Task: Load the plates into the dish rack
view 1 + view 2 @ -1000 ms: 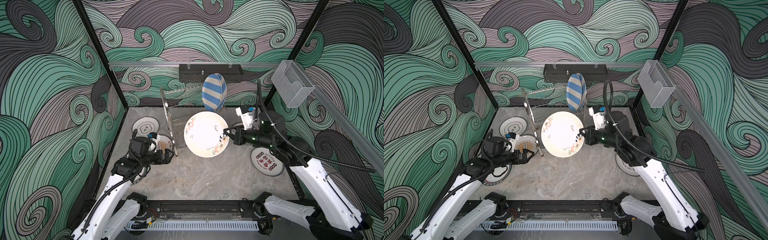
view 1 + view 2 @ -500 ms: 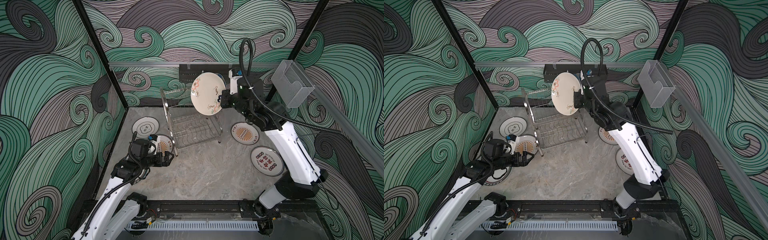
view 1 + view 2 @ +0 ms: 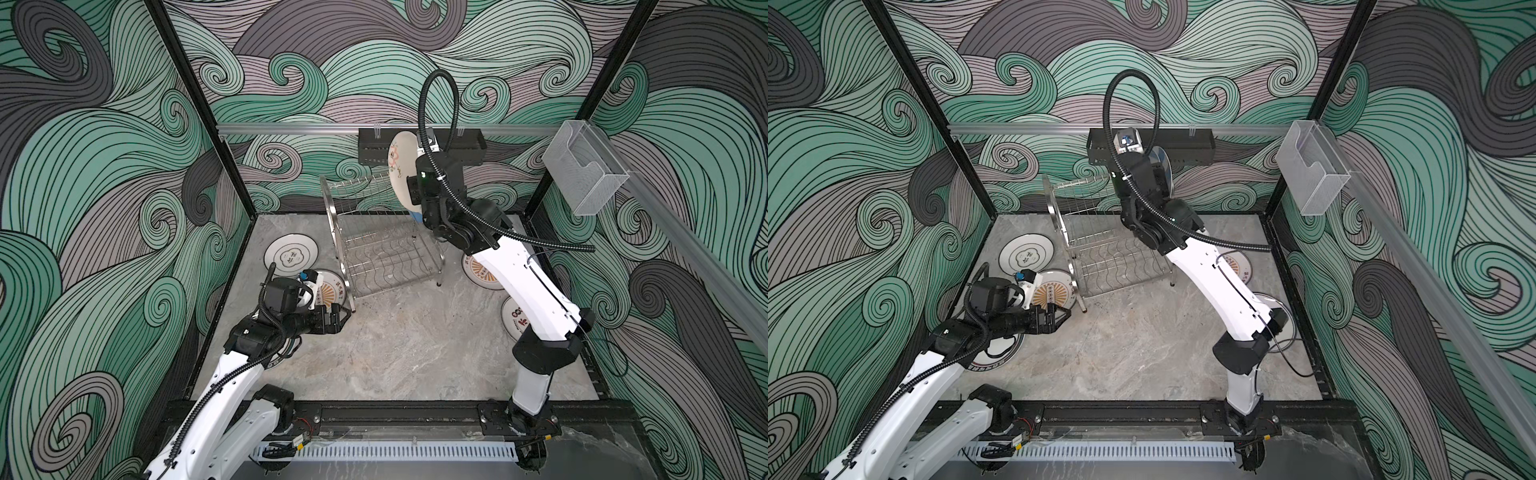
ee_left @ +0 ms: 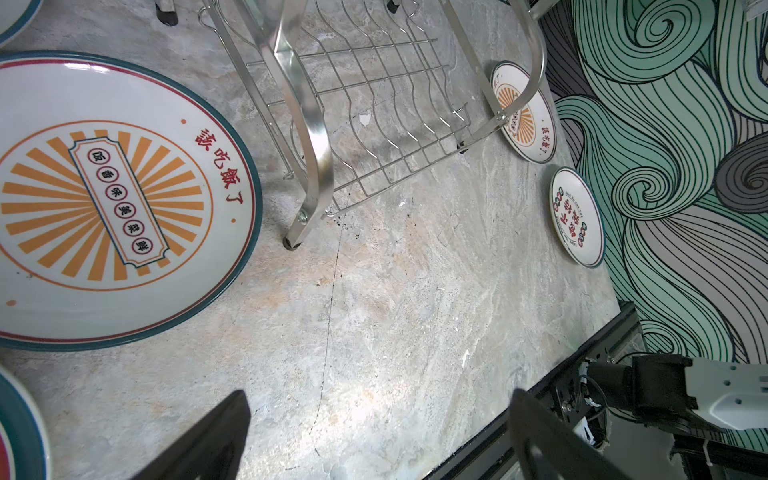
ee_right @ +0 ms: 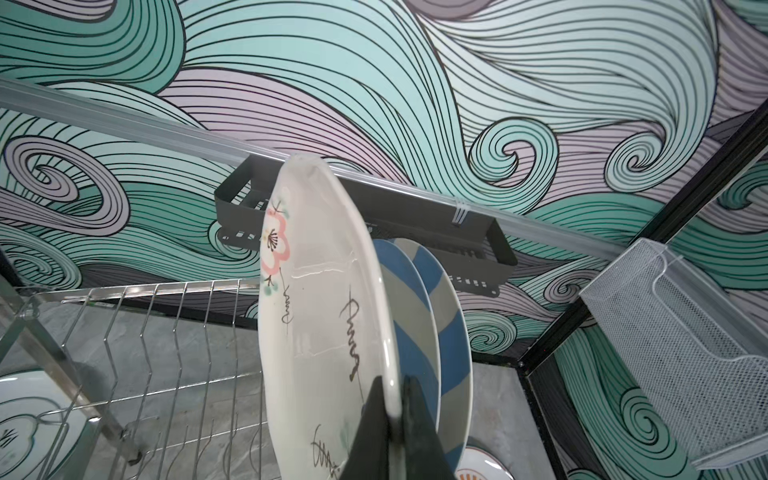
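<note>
The cream plate [image 5: 324, 311] is held upright by its rim in the clenched right tool [image 5: 392, 388], at the top tier of the rack [image 3: 374, 249], just beside two upright striped plates [image 5: 440, 316]. The left tool [image 4: 378, 395] is spread wide and empty above the tabletop [image 4: 395, 311], near a sunburst plate [image 4: 104, 199] lying flat beside the rack.

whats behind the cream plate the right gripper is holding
Two blue-striped plates stand on edge just behind it. Their lower parts are hidden by the cream plate and right gripper.
</note>
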Available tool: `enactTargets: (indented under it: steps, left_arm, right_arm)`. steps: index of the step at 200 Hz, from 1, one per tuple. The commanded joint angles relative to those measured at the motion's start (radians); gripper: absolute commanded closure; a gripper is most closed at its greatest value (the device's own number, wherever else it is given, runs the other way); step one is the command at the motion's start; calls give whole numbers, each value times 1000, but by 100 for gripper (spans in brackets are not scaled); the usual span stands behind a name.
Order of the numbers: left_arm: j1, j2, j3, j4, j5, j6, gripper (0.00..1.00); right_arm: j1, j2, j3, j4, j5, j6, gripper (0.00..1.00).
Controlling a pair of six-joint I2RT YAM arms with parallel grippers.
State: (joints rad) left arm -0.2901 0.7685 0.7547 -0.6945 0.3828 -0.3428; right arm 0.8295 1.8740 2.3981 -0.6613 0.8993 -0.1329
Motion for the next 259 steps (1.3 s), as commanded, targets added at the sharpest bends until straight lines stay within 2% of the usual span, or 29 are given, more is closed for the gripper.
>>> enactTargets:
  steps: [1, 29, 49, 78, 122, 166, 259]
  left_arm:
    - [11, -4, 0, 10, 18, 16, 1]
    - [12, -6, -2, 14, 27, 17, 2]
    - [12, -11, -2, 13, 24, 17, 1]
    - [12, -13, -3, 13, 22, 17, 1]
    - [12, -8, -4, 15, 28, 17, 1]
    - [13, -8, -4, 15, 27, 17, 1]
    - [19, -3, -4, 13, 25, 17, 1]
  right_arm:
    - [5, 11, 68, 204, 155, -94, 100]
    - [5, 19, 31, 281, 210, -128, 100]
    - [7, 8, -22, 366, 214, -132, 100]
    - [3, 13, -51, 400, 222, -126, 100]
    - [-10, 29, -58, 348, 222, -70, 100]
    - [-35, 23, -90, 235, 165, 57, 100]
    - [-36, 77, -42, 176, 119, 111, 100]
